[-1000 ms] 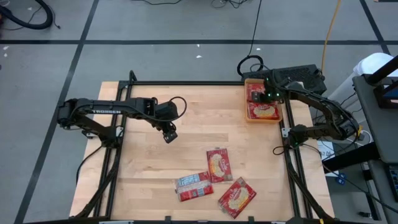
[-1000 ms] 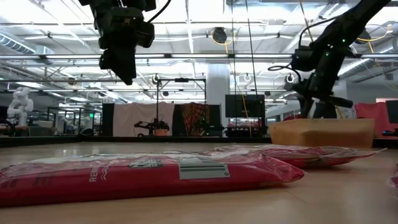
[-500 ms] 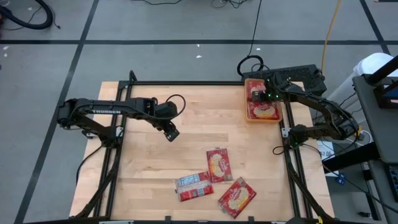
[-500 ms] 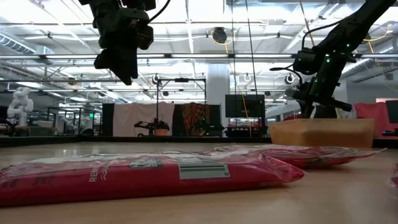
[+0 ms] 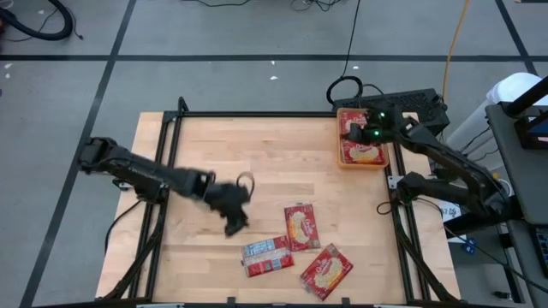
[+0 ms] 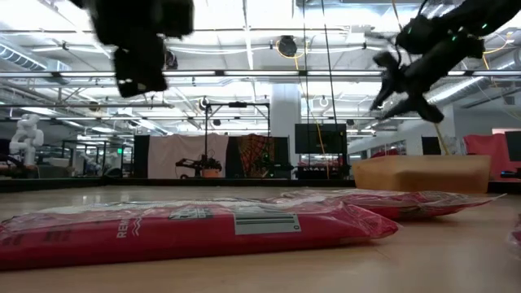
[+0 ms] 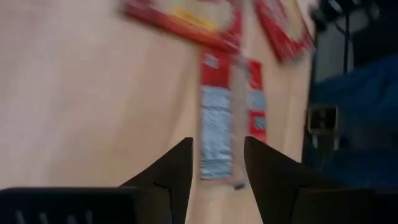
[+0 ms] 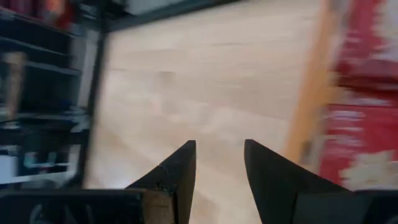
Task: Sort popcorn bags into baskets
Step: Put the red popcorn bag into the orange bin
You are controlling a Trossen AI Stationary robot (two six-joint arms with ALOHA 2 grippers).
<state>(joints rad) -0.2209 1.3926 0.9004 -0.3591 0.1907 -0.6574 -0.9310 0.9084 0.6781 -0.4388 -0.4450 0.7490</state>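
Three popcorn bags lie flat near the table's near edge: one picture side up (image 5: 300, 227), one with its pale grey-blue side up (image 5: 266, 255), one red (image 5: 326, 270). My left gripper (image 5: 233, 224) hovers open just left of them; in its wrist view the grey-blue bag (image 7: 217, 130) lies ahead between its fingers (image 7: 217, 146). The orange basket (image 5: 342, 147) stands at the far right corner with red bags (image 5: 364, 152) in it. My right gripper (image 5: 355, 128) hangs open and empty above the basket's far left part (image 8: 219, 149).
Bare wood fills the table's left half and middle. A black frame rail runs round the table (image 5: 257, 115). In the low view the nearest bag (image 6: 203, 228) fills the foreground and the basket (image 6: 423, 173) stands behind on the right. Cables and a black box (image 5: 411, 103) lie past the far right corner.
My left gripper has swung quickly from the table's middle left toward the near edge, nearing the grey-blue bag. My right gripper has risen above the basket and tipped. The bags have not moved.
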